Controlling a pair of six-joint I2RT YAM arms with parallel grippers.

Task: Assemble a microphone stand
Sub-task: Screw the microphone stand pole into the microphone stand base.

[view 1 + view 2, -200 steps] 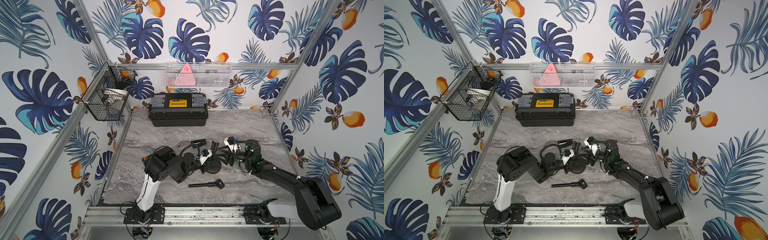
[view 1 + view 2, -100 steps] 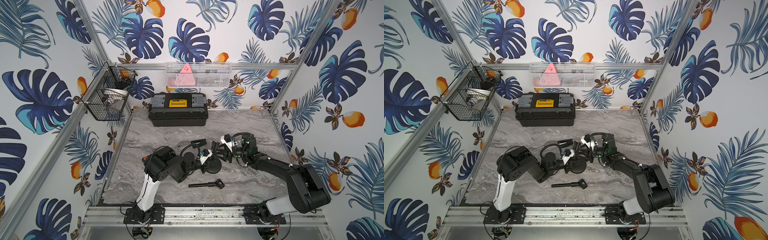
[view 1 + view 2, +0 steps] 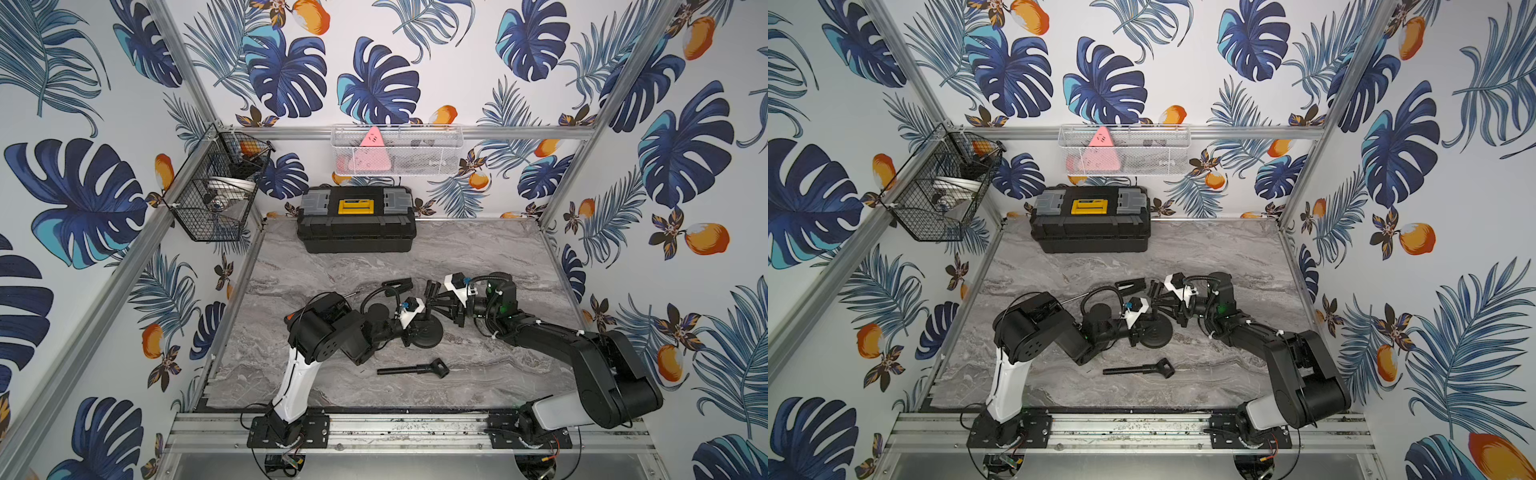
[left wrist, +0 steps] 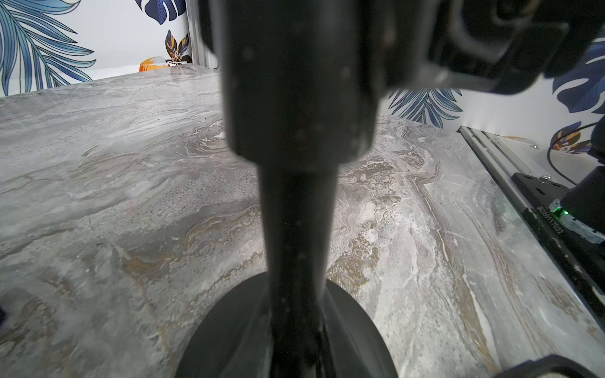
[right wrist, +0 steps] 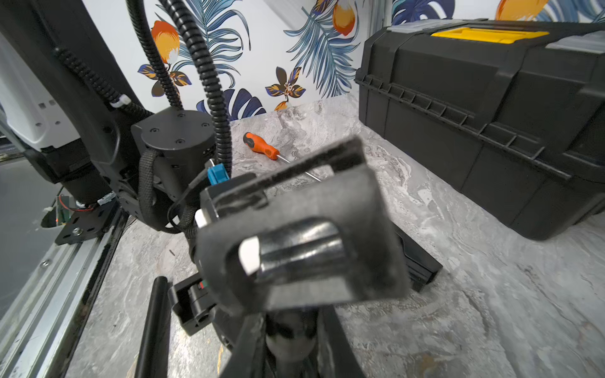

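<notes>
Grey marble tabletop (image 3: 490, 257), leaf-print walls, black toolbox (image 3: 356, 226) at upper centre. The microphone stand's round base (image 3: 430, 336) sits mid-frame in both top views. My left gripper (image 3: 413, 330) is at its post (image 4: 298, 229); I cannot tell whether it is clamped. My right gripper (image 3: 432, 296) has its jaws together near the post's top, contents unclear. Only the right wrist view shows the orange-handled screwdriver (image 5: 262, 148) plainly.

The stand's round black base (image 3: 430, 336) sits flat near the middle of the tabletop (image 3: 478, 257), and a thick black post (image 4: 296, 229) rises from it. A separate black rod (image 3: 409, 370) with a looped handle lies flat just in front. A black clip-like part (image 3: 397, 284) lies behind.
</notes>
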